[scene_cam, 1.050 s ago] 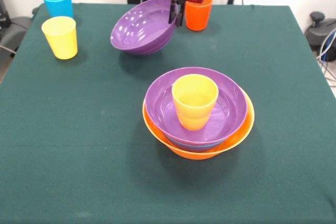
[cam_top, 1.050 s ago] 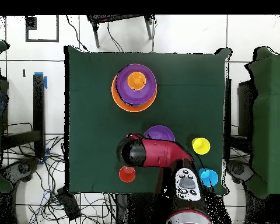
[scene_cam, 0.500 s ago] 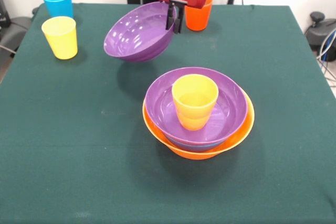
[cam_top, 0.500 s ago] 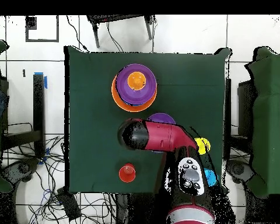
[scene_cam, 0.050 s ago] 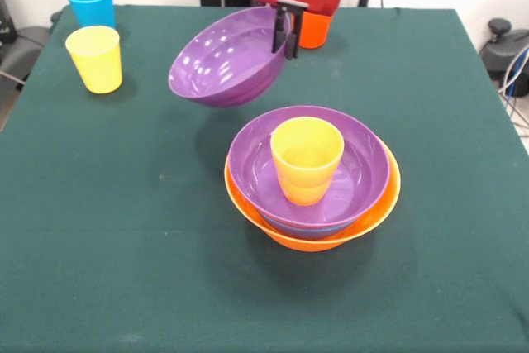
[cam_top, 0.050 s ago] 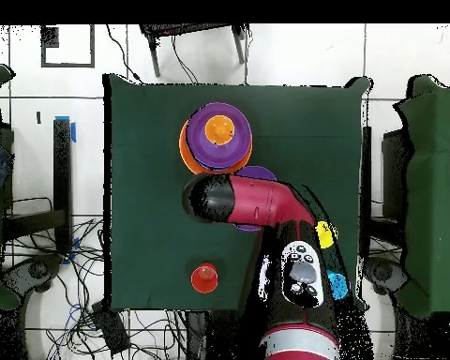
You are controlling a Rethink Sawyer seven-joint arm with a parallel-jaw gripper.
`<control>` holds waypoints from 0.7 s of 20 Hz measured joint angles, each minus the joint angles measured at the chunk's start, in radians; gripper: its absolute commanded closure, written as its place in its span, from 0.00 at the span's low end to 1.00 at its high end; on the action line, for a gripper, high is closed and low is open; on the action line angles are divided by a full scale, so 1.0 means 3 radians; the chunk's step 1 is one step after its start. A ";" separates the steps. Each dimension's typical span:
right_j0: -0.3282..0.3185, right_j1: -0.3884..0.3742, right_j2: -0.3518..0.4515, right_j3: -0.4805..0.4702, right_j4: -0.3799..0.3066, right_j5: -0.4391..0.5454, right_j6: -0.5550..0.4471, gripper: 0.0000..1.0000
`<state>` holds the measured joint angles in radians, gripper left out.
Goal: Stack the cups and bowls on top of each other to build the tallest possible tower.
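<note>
My gripper [scene_cam, 0.050 s ago: 285, 33] is shut on the rim of a wide purple bowl [scene_cam, 0.050 s ago: 221, 59] and holds it tilted in the air, just behind and left of the tower. The tower is a large orange bowl [scene_cam, 0.050 s ago: 368, 221] with a thin blue rim showing inside it, a second purple bowl [scene_cam, 0.050 s ago: 364, 163] on top, and a yellow-orange cup [scene_cam, 0.050 s ago: 306, 159] upright in the middle. In the overhead view the red arm [cam_top, 0.050 s ago: 236, 201] covers most of the held bowl [cam_top, 0.050 s ago: 259, 173], right beside the tower [cam_top, 0.050 s ago: 217, 141].
A light blue cup [scene_cam, 0.050 s ago: 91, 2] and a yellow cup [scene_cam, 0.050 s ago: 95, 57] stand at the far left corner. A red-orange cup [scene_cam, 0.050 s ago: 314, 29] stands behind the gripper, the same red-orange cup [cam_top, 0.050 s ago: 204, 278] showing beside the arm in the overhead view.
The gripper has carried the purple bowl up off the table and toward the tower; the bowl stays tilted in its hold.
</note>
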<state>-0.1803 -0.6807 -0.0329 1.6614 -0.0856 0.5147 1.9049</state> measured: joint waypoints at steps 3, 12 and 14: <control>0.0081 -0.0002 0.0001 -0.0072 0.0049 0.0061 0.0000 1.00; 0.0207 -0.0048 0.0000 -0.0105 0.0128 0.0126 0.0000 1.00; 0.0222 -0.0048 0.0000 -0.0105 0.0164 0.0126 0.0000 1.00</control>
<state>-0.1138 -0.6952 -0.0328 1.6299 -0.0364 0.5527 1.9049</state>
